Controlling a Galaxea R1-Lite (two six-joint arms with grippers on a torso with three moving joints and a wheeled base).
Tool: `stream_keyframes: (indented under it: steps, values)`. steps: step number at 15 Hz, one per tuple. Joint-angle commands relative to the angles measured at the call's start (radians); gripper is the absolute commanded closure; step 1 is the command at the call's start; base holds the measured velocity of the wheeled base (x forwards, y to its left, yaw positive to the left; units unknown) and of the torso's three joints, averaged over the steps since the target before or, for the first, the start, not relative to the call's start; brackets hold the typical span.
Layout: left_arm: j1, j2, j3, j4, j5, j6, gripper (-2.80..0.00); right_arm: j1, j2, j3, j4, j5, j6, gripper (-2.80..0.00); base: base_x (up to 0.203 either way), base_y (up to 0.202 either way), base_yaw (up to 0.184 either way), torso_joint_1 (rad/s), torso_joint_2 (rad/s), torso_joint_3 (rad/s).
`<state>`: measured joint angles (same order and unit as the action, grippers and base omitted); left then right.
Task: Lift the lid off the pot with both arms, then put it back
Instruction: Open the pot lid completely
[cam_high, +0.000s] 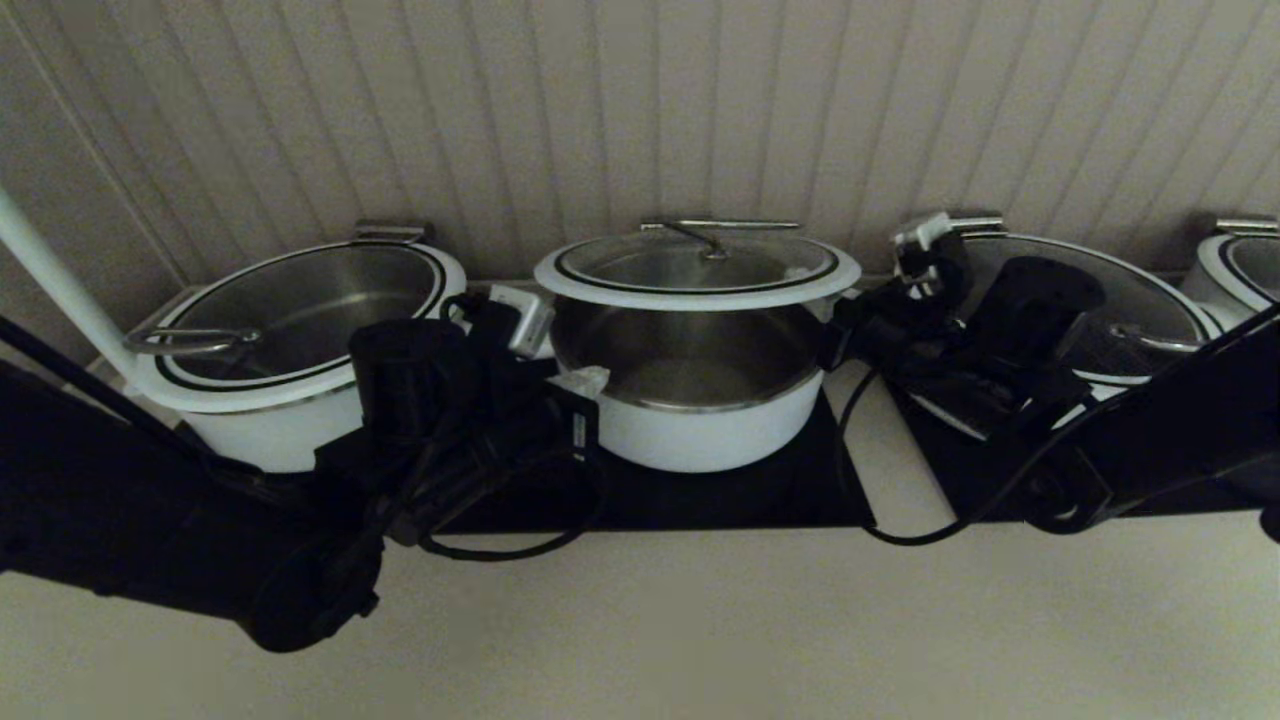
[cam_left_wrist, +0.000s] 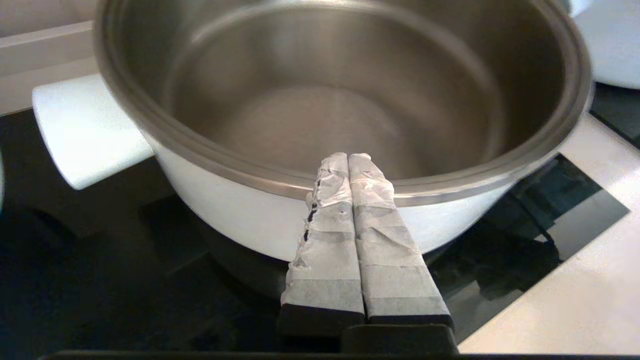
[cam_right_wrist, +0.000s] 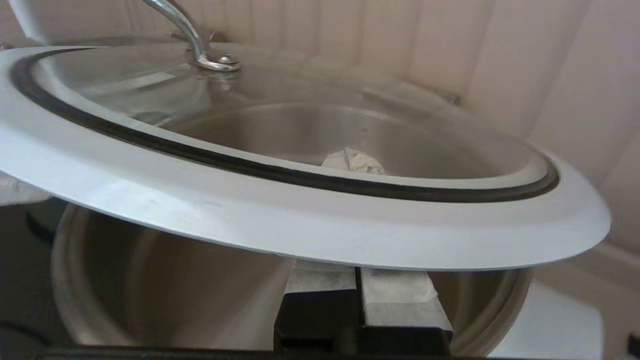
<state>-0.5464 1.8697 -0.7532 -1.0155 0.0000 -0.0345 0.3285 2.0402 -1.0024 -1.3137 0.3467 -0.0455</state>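
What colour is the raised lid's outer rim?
White, with a thin black ring inside it; the lid shows this best in the right wrist view.

The lid (cam_right_wrist: 300, 220) hides the right hand's (cam_right_wrist: 357, 280) fingertips, its own far edge cut off.

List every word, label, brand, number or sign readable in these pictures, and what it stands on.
None can be read in any view.
The pot, its raised lid and the neighbouring pots show no print.
A small pale patch on the left arm may be a label, too blurred to read.
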Motion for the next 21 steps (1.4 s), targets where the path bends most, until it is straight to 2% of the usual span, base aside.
stream_keyframes:
  steps: [1,21]
  values:
    - [0.000,0.000,0.000,-0.006,0.000,-0.001,0.00,-0.003,0.003,-0.030,-0.008,0.003,0.000,0.00,0.000,0.000,0.000,0.000,0.00,0.000]
    - [0.000,0.015,0.009,-0.006,0.000,-0.002,0.00,-0.005,0.021,-0.199,0.005,0.007,0.000,0.00,0.000,0.000,0.000,0.000,0.00,0.000]
